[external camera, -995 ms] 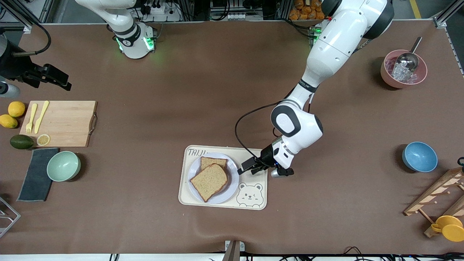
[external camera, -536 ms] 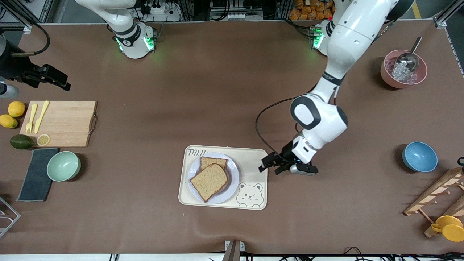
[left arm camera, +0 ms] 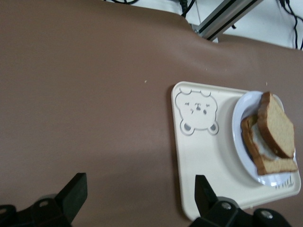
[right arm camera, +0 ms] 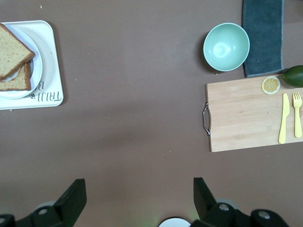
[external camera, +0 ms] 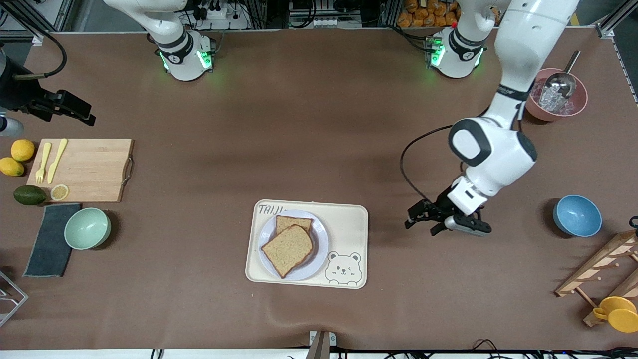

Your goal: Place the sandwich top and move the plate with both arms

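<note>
A matte brown mat covers the long table (external camera: 299,124), with metal framing and cables along the robots' edge. The left gripper (external camera: 423,219) hangs with jaws spread wide and empty over bare mat, between the cream tray (external camera: 349,219) and the blue bowl (external camera: 576,215), well apart from both. The right gripper (external camera: 75,110) hovers with jaws equally wide and empty over the mat beside the wooden cutting board (external camera: 89,169), at the right arm's end of the table, where that arm waits. The rounded rectangular tray bears a bear drawing, and the round pale plate (external camera: 319,249) sits on it toward the right arm's end. The sandwich top (external camera: 288,249), a grainy light brown slice with darker crust, lies on the plate, skewed over a lower slice (external camera: 294,223). Nothing stands between the left gripper and the tray. Around the board lie two lemons (external camera: 17,157), an avocado (external camera: 29,195), a lemon slice (external camera: 59,192), a yellow plastic fork and knife (external camera: 50,159), a grey cloth (external camera: 50,239) and a mint bowl (external camera: 87,228). A pink bowl (external camera: 554,97) with a metal scoop and clear cubes stands near the left arm's base. The left wrist view shows something white between the slices, hidden from the front camera. The right wrist view shows the board's metal handle.
</note>
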Robot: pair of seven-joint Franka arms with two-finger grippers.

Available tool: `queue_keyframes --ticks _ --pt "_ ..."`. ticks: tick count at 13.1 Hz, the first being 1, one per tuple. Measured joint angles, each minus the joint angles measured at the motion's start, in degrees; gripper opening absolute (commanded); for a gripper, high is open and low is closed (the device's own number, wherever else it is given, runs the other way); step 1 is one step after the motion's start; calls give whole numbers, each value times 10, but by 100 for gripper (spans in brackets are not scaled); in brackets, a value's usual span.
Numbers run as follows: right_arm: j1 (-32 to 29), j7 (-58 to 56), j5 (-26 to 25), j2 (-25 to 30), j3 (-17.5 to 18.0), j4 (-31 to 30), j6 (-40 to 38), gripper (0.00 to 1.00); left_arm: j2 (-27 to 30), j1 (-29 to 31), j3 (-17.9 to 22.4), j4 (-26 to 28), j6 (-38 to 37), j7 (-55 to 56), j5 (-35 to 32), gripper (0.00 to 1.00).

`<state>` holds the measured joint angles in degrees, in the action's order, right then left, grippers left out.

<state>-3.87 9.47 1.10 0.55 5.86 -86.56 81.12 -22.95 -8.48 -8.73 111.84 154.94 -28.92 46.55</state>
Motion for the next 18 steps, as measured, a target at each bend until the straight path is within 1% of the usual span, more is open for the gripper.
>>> queue_keyframes --ticks 2,4,5,6,8,10,12,14,16,18 --pt "-8 0 6 0 -1 0 -2 100 61 0 58 19 -110 1 -78 100" --pt "-25 -1 21 0 -2 0 -2 100 120 -4 123 21 -223 9 -169 100" --pt "-30 -1 25 0 -2 0 -3 100 146 -4 143 20 -268 23 -217 100" --pt "-31 -1 26 0 -2 0 -4 100 169 -4 153 15 -307 46 -263 100" --pt "-31 -1 26 0 -2 0 -6 100 198 -6 155 -10 -377 109 -339 100" --pt "-31 -1 27 0 -1 0 -6 100 208 -11 151 -57 -450 171 -385 100" --pt "-31 -1 27 2 -1 0 -7 100 209 -14 150 -108 -502 218 -405 100" --pt "-31 -1 28 4 1 1 -7 100 216 -14 150 -145 -535 251 -418 100" --pt "-31 -1 28 4 3 1 -3 100 227 -14 150 -175 -547 263 -428 100" --pt "-31 -1 29 4 3 1 1 100 233 -14 142 -210 -589 264 -430 100"
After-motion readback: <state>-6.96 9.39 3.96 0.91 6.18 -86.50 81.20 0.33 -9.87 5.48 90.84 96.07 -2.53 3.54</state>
